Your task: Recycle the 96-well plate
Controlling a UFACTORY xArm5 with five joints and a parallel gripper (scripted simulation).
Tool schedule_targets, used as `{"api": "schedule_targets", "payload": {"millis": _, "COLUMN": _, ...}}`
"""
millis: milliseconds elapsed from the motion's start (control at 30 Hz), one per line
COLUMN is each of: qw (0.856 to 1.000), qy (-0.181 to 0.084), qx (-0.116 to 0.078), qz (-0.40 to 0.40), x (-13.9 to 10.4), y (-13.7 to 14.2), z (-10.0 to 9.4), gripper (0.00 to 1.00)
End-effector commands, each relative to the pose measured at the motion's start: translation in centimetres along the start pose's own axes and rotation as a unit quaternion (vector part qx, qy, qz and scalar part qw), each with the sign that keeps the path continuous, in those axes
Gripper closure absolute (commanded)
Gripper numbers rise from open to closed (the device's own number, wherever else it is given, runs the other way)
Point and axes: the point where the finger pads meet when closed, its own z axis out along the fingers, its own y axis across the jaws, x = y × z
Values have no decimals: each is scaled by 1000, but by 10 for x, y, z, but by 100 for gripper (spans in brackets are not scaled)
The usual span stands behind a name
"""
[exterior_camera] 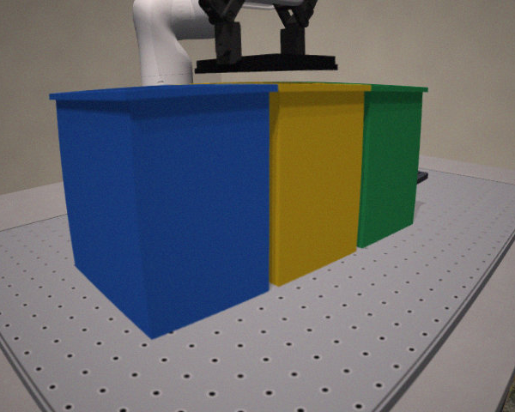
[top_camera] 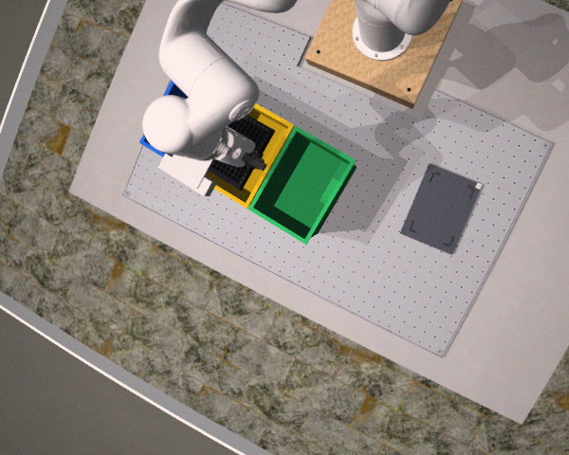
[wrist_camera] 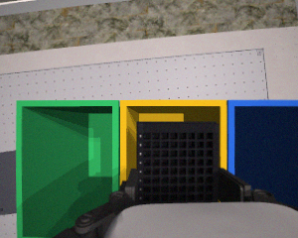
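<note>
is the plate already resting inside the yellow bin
No, in the exterior view the 96-well plate hangs clamped in the gripper above the rim of the yellow bin, with a gap showing.

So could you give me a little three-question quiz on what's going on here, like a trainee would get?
1. True or false: the hand holds the black 96-well plate.
2. Over which bin does the plate hang? A. blue bin B. yellow bin C. green bin
3. Fill in: the dark grey plate nest now holds ____.

Key: 1 true; 2 B; 3 nothing.
</note>
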Motion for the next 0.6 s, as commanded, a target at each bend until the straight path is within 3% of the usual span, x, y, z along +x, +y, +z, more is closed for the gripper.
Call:
{"api": "schedule_targets", "payload": {"millis": 0, "qw": 1000, "qy": 2, "qx": 0, "qz": 0, "x": 1, "y": 0, "z": -1, "gripper": 100}}
{"api": "schedule_targets", "payload": {"millis": 133, "qw": 1000, "qy": 2, "qx": 0, "qz": 0, "x": 1, "y": 0, "z": 0, "gripper": 100}}
{"api": "schedule_targets", "payload": {"millis": 167, "qw": 1000, "qy": 2, "qx": 0, "qz": 0, "x": 1, "y": 0, "z": 0, "gripper": 0}}
{"api": "schedule_targets", "payload": {"millis": 567, "qw": 1000, "qy": 2, "qx": 0, "qz": 0, "x": 1, "y": 0, "z": 0, "gripper": 0}}
